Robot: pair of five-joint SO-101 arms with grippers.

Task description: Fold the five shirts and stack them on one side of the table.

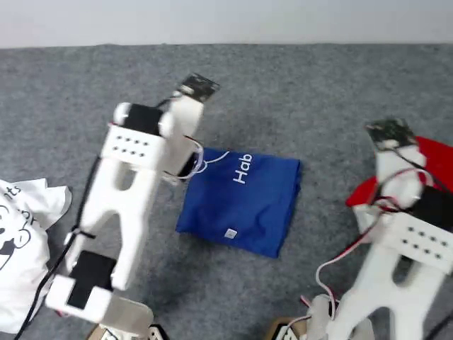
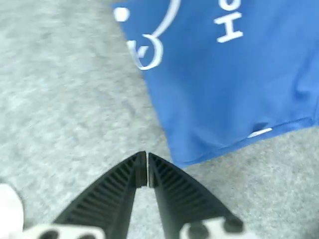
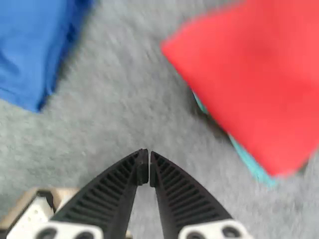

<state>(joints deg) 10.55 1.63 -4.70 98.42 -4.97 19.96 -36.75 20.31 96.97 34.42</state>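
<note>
Four shirts lie on the grey table (image 1: pixel 304 92). At the left edge is a crumpled white shirt (image 1: pixel 18 241). The left gripper (image 2: pixel 147 159), fingers together, hovers beside the folded blue shirt (image 1: pixel 244 202) in the centre. The right gripper (image 3: pixel 149 158), also pressed together and empty, hangs near a red shirt (image 1: pixel 432 166) lying on a teal shirt (image 3: pixel 249 159) at the right.

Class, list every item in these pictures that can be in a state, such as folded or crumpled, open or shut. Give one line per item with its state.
blue shirt: folded, lying flat
red shirt: folded, lying on top of a teal garment
teal garment: mostly covered by the red shirt, fold cannot be judged
white shirt: crumpled, unfolded
left pincer: shut, empty
right pincer: shut, empty
</note>
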